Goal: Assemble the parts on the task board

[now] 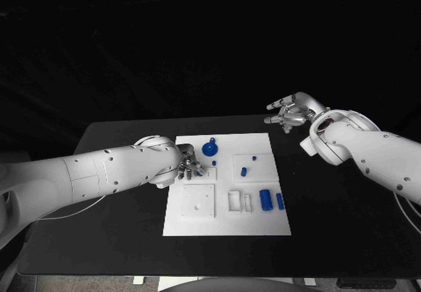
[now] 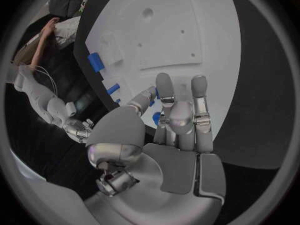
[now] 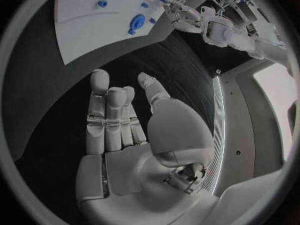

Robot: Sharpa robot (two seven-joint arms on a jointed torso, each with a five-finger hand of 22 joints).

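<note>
Your left hand (image 1: 186, 168) sits low over the left part of the white rectangular task board (image 1: 226, 225), and its fingers cover whatever lies right under them; from the head view you cannot make out whether they touch the board or a part. The left wrist view shows that hand (image 2: 178, 120) with fingers stretched forward and close together, nothing gripped in the palm, and a small blue piece (image 2: 156, 118) peeking out between the fingers, mostly hidden. You cannot tell from it whether the piece is pinched or merely lies beneath.

On the board you see a round blue knob-like part (image 1: 210, 148) near the far edge, just beyond your left hand's fingertips. A small blue peg (image 1: 244, 171) stands in the square recess right of centre, with a smaller blue stub (image 1: 254, 158) farther back. Two blue cylinders lie side by side near the right edge, a thicker blue cylinder (image 1: 266, 199) and a thinner blue rod (image 1: 280, 201), next to a white raised bracket (image 1: 234, 201). A white square plate (image 1: 198, 201) with a small hole sits on the near left of the board; it is too small to tell more.

Your right hand (image 1: 293, 112) hovers above the black worktop (image 1: 114, 243), beyond the board's far right corner and apart from it. In the right wrist view this hand (image 3: 128, 130) is empty, fingers extended and slightly parted.
</note>
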